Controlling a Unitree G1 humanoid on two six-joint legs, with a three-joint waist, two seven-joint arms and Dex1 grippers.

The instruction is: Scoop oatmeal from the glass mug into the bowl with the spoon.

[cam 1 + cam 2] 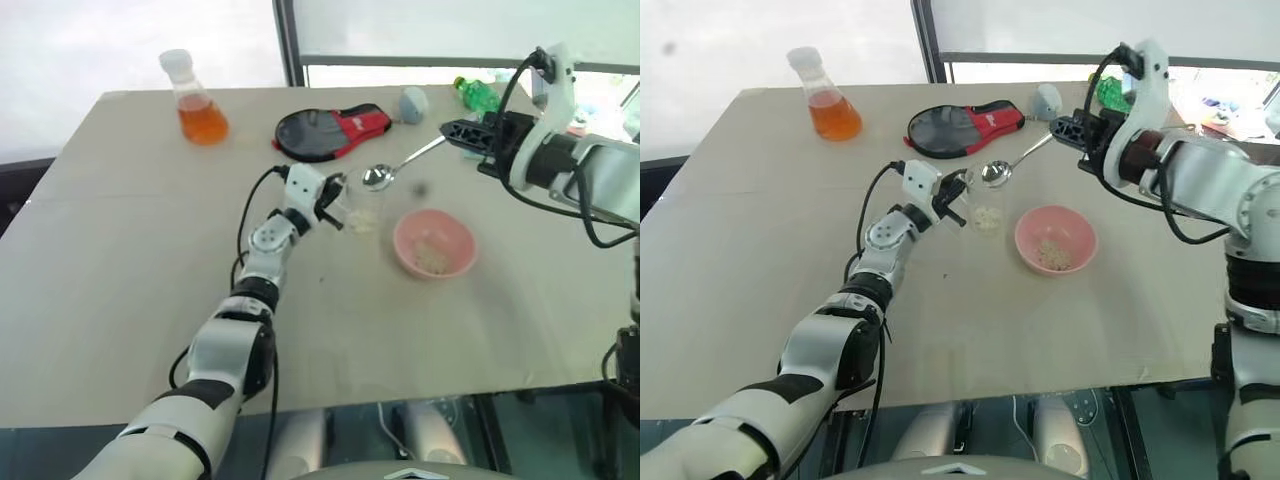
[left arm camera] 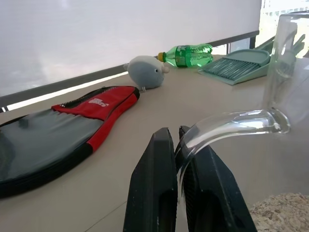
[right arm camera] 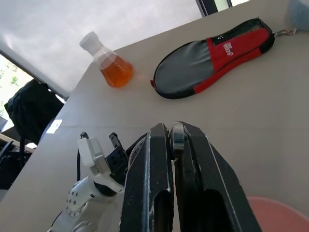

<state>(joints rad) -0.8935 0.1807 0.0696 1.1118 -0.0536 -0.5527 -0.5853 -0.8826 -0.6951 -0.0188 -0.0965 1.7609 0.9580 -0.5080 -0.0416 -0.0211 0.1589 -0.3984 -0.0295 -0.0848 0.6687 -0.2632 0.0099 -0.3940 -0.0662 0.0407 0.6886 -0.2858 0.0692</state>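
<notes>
Beige desk [image 1: 150, 300]: you have everything laid out on this pale top.
Paddle case [image 1: 330, 131]: black and red, lying flat at the far side of your desk.
Flask [image 1: 195, 103]: orange liquid inside, standing at the far left, well apart from the work.
Pink bowl [image 1: 434, 243]: you see it right of the mug, some oatmeal flakes already in it.
Glass mug [image 1: 364, 212]: upright just left of the bowl, oatmeal [image 2: 282, 212] lying in its bottom.
Left tool [image 1: 335, 203]: your fingers are clenched on the mug's clear handle.
Right tool [image 1: 1065, 130]: clamped tight on the spoon's handle, held above the desk.
Spoon [image 1: 392, 172]: its small silver bowl hangs just over the mug's mouth, handle slanting up to the right.
</notes>
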